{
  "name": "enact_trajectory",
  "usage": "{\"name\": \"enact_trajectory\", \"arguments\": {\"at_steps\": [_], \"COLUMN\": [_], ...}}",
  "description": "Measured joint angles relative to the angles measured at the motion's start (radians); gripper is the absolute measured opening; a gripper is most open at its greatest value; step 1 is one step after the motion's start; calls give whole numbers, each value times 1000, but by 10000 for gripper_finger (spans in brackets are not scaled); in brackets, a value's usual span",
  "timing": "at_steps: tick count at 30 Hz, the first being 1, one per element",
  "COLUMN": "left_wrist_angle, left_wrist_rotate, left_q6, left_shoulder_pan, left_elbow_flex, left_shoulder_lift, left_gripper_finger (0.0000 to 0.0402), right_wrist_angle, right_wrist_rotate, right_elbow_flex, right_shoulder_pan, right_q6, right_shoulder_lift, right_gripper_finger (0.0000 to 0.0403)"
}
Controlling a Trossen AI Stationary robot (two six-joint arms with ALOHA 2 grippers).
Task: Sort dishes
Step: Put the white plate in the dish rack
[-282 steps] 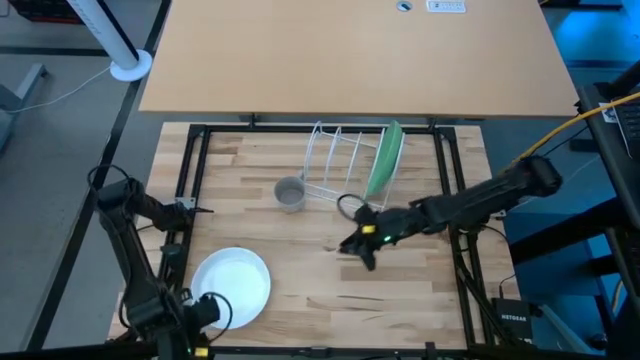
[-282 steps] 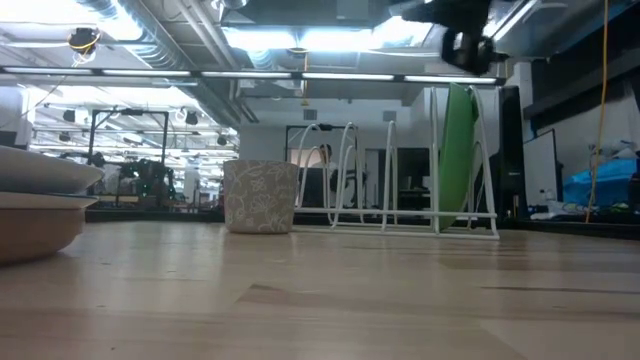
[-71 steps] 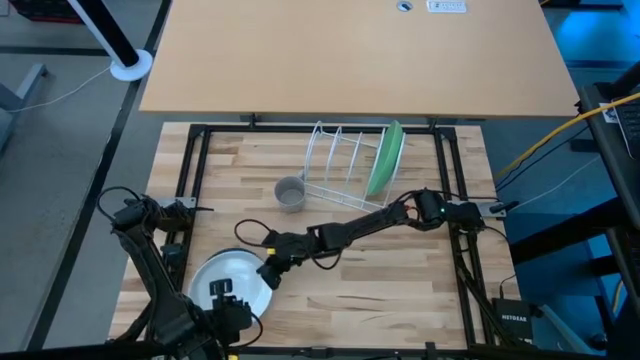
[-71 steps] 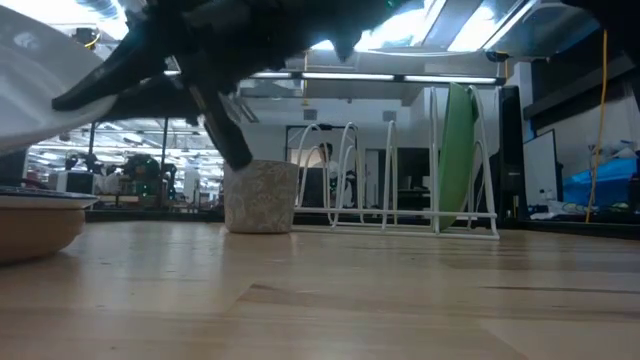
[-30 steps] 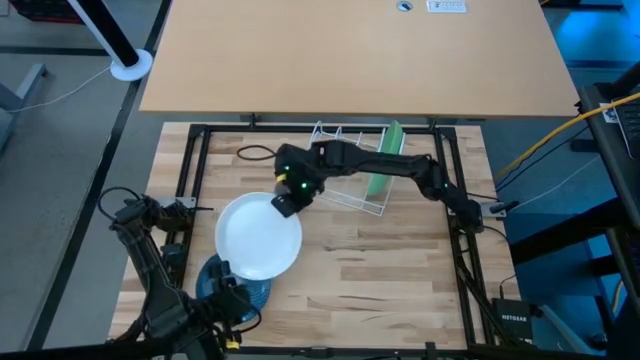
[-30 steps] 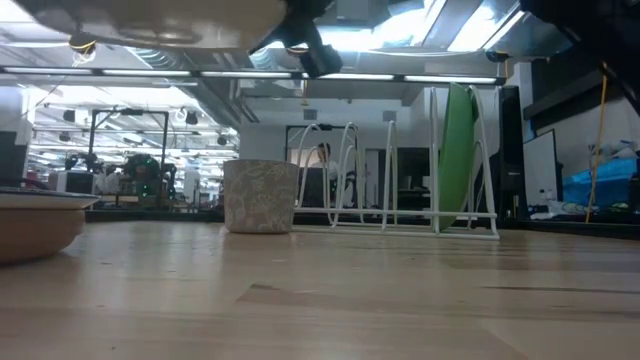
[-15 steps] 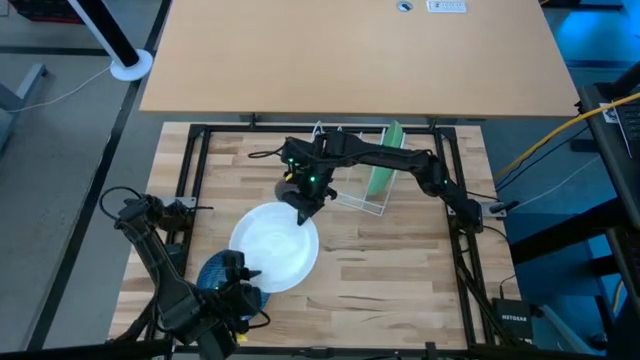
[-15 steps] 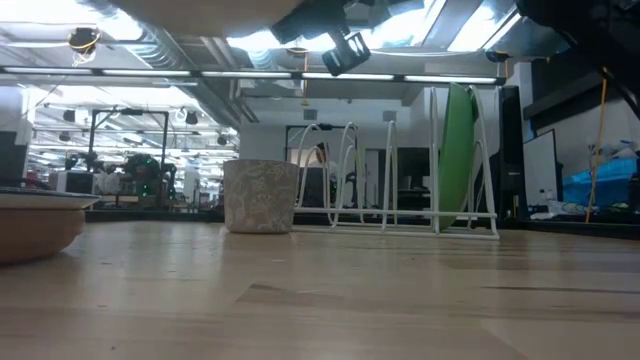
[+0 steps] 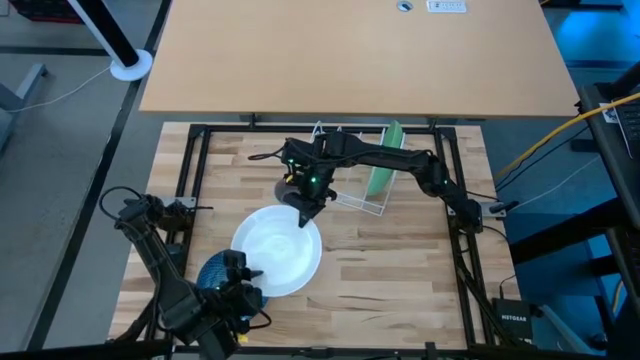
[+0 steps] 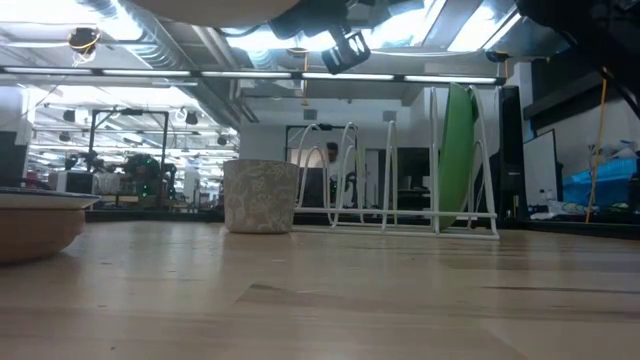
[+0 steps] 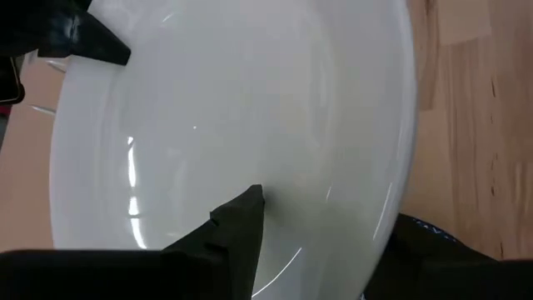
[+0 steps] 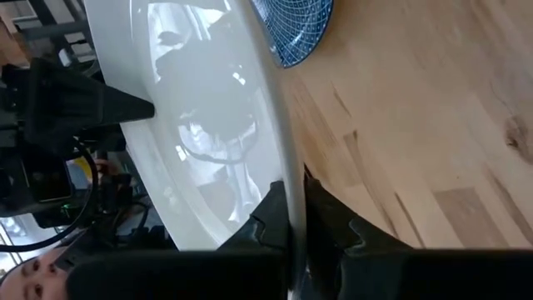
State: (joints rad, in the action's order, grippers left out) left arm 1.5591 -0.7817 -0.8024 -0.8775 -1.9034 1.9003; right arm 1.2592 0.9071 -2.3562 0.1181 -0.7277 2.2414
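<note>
A white plate (image 9: 277, 250) hangs level above the table, with my right gripper (image 9: 303, 208) shut on its far rim. My left gripper (image 9: 243, 283) is open at the plate's near-left rim. One of its fingers (image 11: 241, 223) is over the plate's face and the other beyond its edge. Under them a dark blue plate (image 9: 213, 273) lies flat. In the low view a brown-orange plate (image 10: 30, 225) sits at the left. A green plate (image 9: 384, 160) stands on edge in the white wire rack (image 9: 345, 165). My right gripper pinches the white plate's rim (image 12: 286, 179) between its two fingers, one on the upper face and one underneath. The fingers slant down from the table's far side. The plate is lifted clear and roughly level. My left gripper straddles the rim (image 11: 398, 200); I cannot tell whether it touches.
A small grey cup (image 10: 260, 196) stands near the rack's left end, under my right arm in the high view. Bare wood lies to the right of the white plate, near the front edge (image 9: 400, 290). A black frame (image 9: 190, 180) borders the table.
My right gripper has carried the white plate a little toward the table's near and right edges and turned at the wrist. The plate stays lifted. My left gripper has shifted right and rolled, coming to the plate's near-left rim. Both have kept still over the last half second.
</note>
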Motion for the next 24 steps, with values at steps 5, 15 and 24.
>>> {"name": "enact_trajectory", "arguments": {"at_steps": [5,15,24], "left_wrist_angle": [-1,-43,-52], "left_wrist_rotate": [-4,-7,-4], "left_q6": [0,290,383], "left_shoulder_pan": [4,-6,22], "left_elbow_flex": [0,0,0], "left_shoulder_lift": [0,0,0], "left_gripper_finger": [153,153,153], "right_wrist_angle": [7,45,54], "right_wrist_rotate": [54,136,149], "right_elbow_flex": [0,2,2], "right_shoulder_pan": [1,-1,-5], "right_q6": [-18,-111,-114], "right_shoulder_lift": [0,1,1], "right_gripper_finger": [19,19,19]}}
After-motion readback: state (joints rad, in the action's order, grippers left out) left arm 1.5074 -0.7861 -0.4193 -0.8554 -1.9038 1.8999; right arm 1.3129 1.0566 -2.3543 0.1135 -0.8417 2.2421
